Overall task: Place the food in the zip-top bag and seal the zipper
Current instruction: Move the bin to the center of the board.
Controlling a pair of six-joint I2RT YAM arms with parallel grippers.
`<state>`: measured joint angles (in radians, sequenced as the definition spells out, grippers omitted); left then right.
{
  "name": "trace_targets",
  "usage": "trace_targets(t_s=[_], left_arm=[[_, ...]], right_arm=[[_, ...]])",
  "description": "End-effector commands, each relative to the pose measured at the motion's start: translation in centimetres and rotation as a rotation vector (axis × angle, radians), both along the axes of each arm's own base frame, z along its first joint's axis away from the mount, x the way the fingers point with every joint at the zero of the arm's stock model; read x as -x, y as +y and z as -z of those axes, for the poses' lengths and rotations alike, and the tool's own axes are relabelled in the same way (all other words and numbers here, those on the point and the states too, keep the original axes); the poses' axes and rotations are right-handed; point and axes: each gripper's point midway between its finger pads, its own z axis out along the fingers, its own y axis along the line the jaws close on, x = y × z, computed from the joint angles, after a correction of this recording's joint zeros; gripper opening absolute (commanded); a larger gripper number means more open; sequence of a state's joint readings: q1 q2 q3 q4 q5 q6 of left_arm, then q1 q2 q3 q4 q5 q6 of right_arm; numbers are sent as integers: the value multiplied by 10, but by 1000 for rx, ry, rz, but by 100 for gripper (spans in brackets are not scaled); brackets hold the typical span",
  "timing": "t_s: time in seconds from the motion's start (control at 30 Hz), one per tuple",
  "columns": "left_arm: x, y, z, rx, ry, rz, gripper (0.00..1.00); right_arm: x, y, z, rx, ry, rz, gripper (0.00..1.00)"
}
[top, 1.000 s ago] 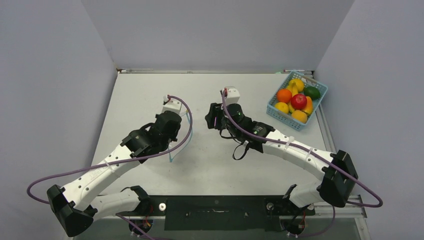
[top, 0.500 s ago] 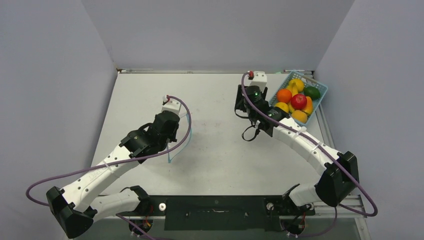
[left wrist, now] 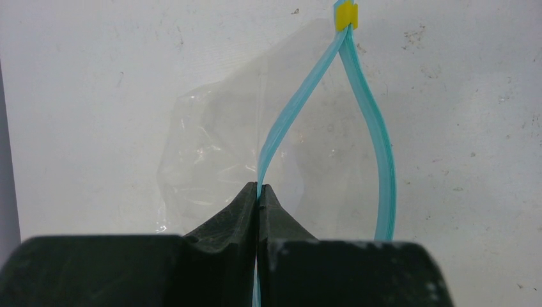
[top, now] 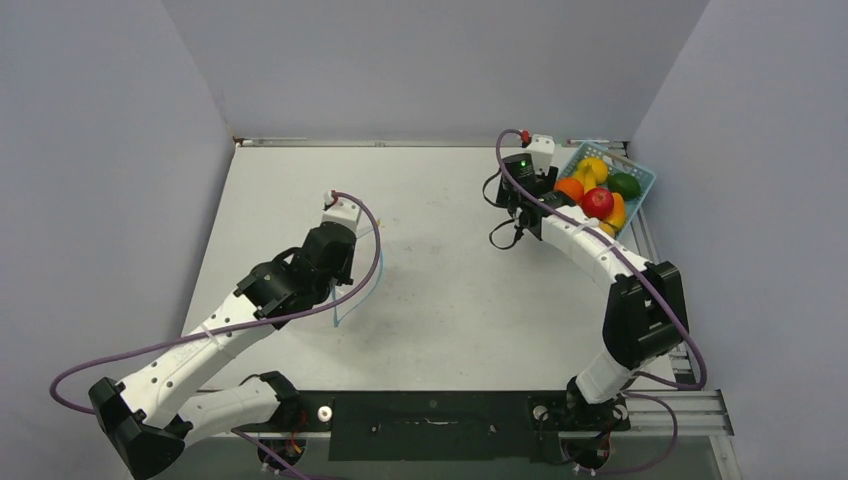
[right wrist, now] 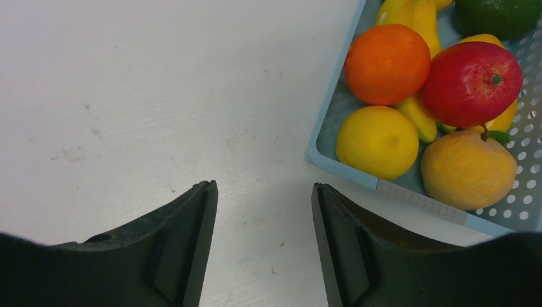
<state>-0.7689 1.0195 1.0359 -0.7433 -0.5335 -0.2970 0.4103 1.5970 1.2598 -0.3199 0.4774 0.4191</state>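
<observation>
**A:** First entry, the zip-top bag [left wrist: 217, 153]. Location?

**B:** Left-centre of the white table [right wrist: 128, 96], held up off the tabletop under the left arm's wrist. It is well apart from the fruit.

**A:** Its zipper [left wrist: 296, 109]?

**B:** Teal, with two strips bowed apart into a leaf-shaped opening. In the left wrist view the long axis runs straight away from the fingers. The strips meet at a yellow slider [left wrist: 346, 15] at the far end, and the clear body spreads to the left of them.

**A:** Left gripper [left wrist: 259, 192]?

**B:** Clenched, pinching the near-side strip between its tips.

**A:** Right gripper [right wrist: 263, 187]?

**B:** Fingers spread with nothing between them, over bare table just beside the basket's near corner.

**A:** Basket [right wrist: 348, 174] contents?

**B:** Light-blue lattice, at the far right corner of the table. It holds:
- an orange [right wrist: 387, 64]
- a red apple [right wrist: 471, 83]
- a lemon [right wrist: 378, 142]
- a mango [right wrist: 468, 169]
- a lime [right wrist: 498, 14]
- bananas [right wrist: 415, 16], partly buried under the others

**A:** Obstructions?

**B:** The basket's rim stands between the right fingers and the lemon, which is the nearest fruit.
</observation>
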Motion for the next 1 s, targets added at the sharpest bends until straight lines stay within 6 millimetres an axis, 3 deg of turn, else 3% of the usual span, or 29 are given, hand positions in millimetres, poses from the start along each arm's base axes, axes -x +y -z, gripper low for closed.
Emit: trace_targets(t_s=[0.0, 0.2, 0.8, 0.97], left_arm=[[-5, -3, -13, 38, -50, 9, 0], [-5, -4, -13, 47, -48, 22, 0], [-8, -7, -10, 66, -26, 42, 0], [-8, -8, -8, 65, -18, 46, 0]], right_arm=[[-24, -16, -10, -2, -43, 58, 57], [-42, -41, 13, -36, -2, 98, 56], [-81, -66, 62, -50, 72, 157, 52], [-84, -69, 70, -51, 82, 158, 43]])
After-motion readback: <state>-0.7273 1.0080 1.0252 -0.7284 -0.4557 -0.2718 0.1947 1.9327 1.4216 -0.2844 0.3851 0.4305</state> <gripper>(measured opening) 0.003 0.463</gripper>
